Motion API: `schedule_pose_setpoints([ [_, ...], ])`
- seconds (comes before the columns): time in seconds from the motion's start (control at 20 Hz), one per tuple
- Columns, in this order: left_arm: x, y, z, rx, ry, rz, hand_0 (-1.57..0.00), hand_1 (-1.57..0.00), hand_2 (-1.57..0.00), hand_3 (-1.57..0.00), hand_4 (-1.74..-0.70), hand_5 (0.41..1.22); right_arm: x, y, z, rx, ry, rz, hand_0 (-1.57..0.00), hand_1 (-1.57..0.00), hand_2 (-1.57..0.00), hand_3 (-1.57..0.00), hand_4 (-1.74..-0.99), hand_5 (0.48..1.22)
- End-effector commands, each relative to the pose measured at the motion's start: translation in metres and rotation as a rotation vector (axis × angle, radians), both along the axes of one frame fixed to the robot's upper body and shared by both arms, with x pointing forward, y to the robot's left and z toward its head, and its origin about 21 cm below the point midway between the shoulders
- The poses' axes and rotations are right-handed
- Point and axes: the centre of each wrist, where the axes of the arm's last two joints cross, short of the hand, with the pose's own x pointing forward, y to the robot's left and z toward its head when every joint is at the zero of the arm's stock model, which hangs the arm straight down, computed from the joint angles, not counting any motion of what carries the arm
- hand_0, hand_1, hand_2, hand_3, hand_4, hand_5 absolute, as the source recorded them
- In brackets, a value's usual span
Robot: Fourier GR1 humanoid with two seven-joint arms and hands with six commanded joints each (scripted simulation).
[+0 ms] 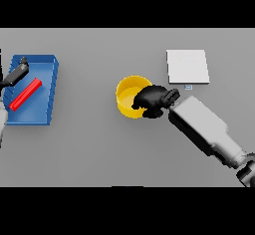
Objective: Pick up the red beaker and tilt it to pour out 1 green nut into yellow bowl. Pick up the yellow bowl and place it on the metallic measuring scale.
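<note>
Matt yellow bowl (127, 95), pale smooth scale (187, 66)

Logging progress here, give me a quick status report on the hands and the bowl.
Right hand curled on yellow bowl rim. Left hand over blue tray, grip unclear. Bowl not yet on scale; path clear.

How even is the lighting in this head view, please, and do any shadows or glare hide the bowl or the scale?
Head view: flat, even light on the grey table, with no glare; the yellow bowl is darker inside, partly covered by the right hand; the scale is plain pale, its small display unreadable; the left hand is dark over the blue tray.
</note>
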Motion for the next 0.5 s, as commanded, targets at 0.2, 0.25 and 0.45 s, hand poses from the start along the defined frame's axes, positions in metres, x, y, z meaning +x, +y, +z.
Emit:
schedule_pose_setpoints([
  [0.2,0.001,0.0,0.005,0.007,-0.002,-0.002,0.0,0.0,0.0,0.0,-0.73,0.69,-0.001,-0.001,0.016,0.021,-0.034,-0.006,-1.55,-1.55,-1.36,-1.34,-1.731,1.214],
  [0.25,0.003,-0.003,0.007,0.009,-0.003,0.003,0.0,0.0,0.0,0.0,-0.73,0.691,0.0,-0.002,0.022,0.019,-0.042,-0.007,-1.55,-1.55,-1.37,-1.31,-1.733,1.215],
  [0.45,0.002,0.002,0.008,0.009,-0.007,0.014,0.0,0.0,0.0,0.0,-0.73,0.697,0.002,-0.008,0.051,0.034,-0.086,-0.026,-1.56,-1.56,-1.42,-1.24,-1.738,1.219],
])
